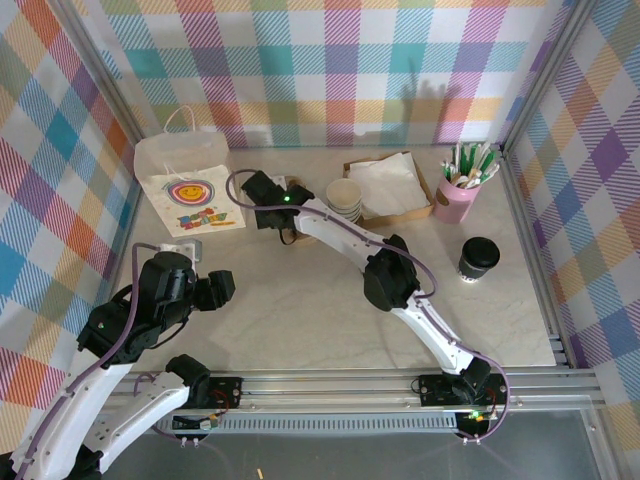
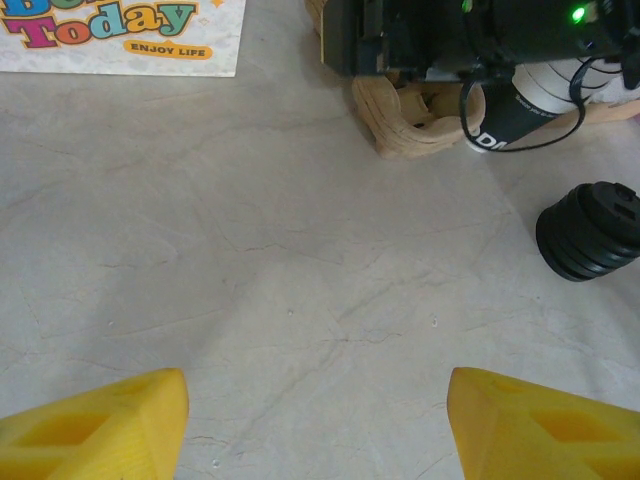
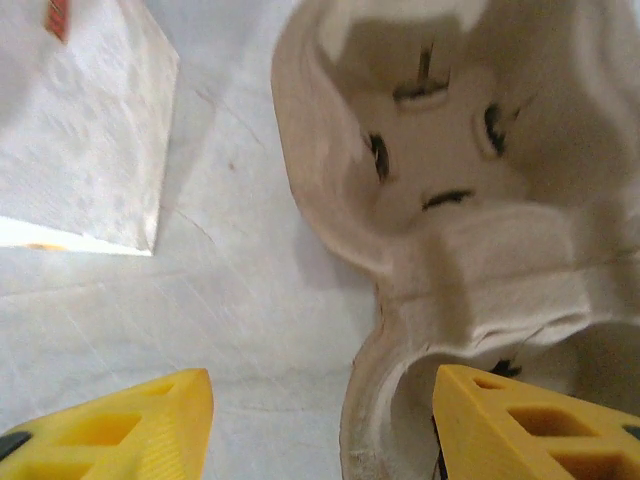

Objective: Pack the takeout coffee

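Takeout coffee point(image 1: 479, 256) upright at right of tabletop point(image 1: 300, 310), apart from both claws: right claw point(image 3: 318, 400) open astride rim of pulp cup carrier point(image 3: 450, 200) beside paper bag point(image 1: 185, 185), likely to grab it; left claw point(image 2: 318, 390) open, idle

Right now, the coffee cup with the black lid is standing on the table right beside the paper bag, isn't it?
Not beside the paper bag. The coffee cup with the black lid is standing on the table near the pink straw holder, across the table from the bag, as the top view shows.
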